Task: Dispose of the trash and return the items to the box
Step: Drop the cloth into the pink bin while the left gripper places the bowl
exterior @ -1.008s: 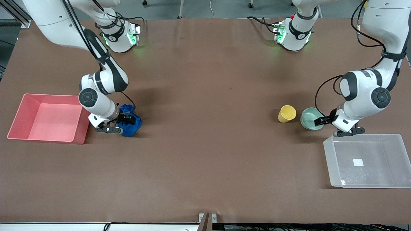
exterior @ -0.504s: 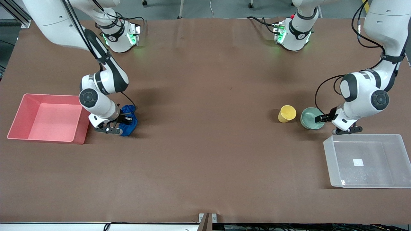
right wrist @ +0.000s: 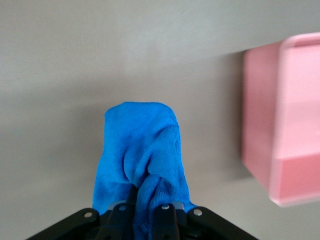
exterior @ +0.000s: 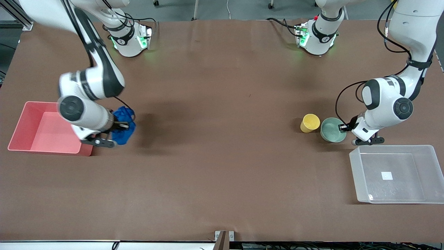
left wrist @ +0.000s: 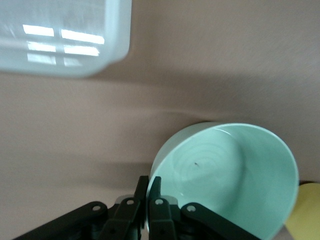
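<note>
At the table's nine o'clock edge sits the pink bin [exterior: 52, 127]. Just beside its corner, the right gripper [exterior: 119, 127] is clamped on the blue rag [exterior: 124, 125], lifted over the table. Judged step: carrying trash to the bin; next, move over it and release. Toward three o'clock stand the yellow cup [exterior: 309, 122] and mint bowl [exterior: 333, 129], touching. The left gripper [exterior: 343, 127] pinches the bowl's rim, fingers nearly closed. The clear box [exterior: 395, 173] lies at four o'clock, empty.
</note>
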Motion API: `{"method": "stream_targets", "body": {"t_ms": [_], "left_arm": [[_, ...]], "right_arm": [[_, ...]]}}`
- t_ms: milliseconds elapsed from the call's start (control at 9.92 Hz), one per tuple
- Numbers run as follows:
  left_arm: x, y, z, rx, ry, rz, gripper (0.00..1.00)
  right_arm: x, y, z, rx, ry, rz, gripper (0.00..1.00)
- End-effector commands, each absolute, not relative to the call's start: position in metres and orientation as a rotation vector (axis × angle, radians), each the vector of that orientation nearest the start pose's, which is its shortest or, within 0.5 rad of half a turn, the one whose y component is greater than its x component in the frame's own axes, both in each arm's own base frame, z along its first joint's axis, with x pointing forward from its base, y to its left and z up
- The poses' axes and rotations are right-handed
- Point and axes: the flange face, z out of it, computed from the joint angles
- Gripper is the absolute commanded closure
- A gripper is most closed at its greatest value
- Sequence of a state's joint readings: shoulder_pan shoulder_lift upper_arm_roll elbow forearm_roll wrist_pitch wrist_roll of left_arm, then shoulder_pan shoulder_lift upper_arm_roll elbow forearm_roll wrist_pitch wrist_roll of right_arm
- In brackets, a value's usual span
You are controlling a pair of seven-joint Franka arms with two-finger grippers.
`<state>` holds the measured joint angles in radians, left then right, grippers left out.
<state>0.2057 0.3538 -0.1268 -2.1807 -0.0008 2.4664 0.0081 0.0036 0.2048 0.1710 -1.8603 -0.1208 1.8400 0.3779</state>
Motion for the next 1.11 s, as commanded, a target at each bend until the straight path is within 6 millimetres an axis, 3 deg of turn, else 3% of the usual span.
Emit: {"method": "stream_targets", "body": {"t_ms": [0,202,303,403,504,605,706,908,1008], "left_arm": [[0.564,0.040,0.262,-3.173,-0.082,0.020,1.00],[0.599,0.039,0.317,-3.175,-0.064,0.078,1.00],[0.615,0.042,0.345,-3.175,-0.061,0.075,1.00],[0.635,0.052,0.368,-3.179,-0.041,0.035,1.00],[0.657,0.065,0.382,-3.181,0.029,-0.019,1.00],[0.677,0.097,0.384,-3.180,0.067,-0.065,1.00],[0.688,0.130,0.375,-3.181,0.094,-0.083,1.00],[0.710,0.177,0.354,-3.179,0.163,-0.122,1.00],[0.719,0.200,0.342,-3.159,0.158,-0.134,1.00]], "right_arm": [[0.575,0.022,0.461,-3.262,0.188,0.377,0.99],[0.568,-0.086,0.457,-3.248,0.128,0.410,0.99],[0.562,-0.132,0.442,-3.253,0.037,0.355,0.99],[0.555,-0.173,0.418,-3.264,-0.043,0.268,0.99],[0.549,-0.208,0.379,-3.284,-0.110,0.209,0.99],[0.543,-0.227,0.341,-3.292,-0.154,0.177,0.99],[0.533,-0.233,0.306,-3.288,-0.146,0.179,0.98],[0.527,-0.228,0.260,-3.264,-0.095,0.144,0.98],[0.526,-0.224,0.248,-3.250,-0.082,0.160,0.96]]}}
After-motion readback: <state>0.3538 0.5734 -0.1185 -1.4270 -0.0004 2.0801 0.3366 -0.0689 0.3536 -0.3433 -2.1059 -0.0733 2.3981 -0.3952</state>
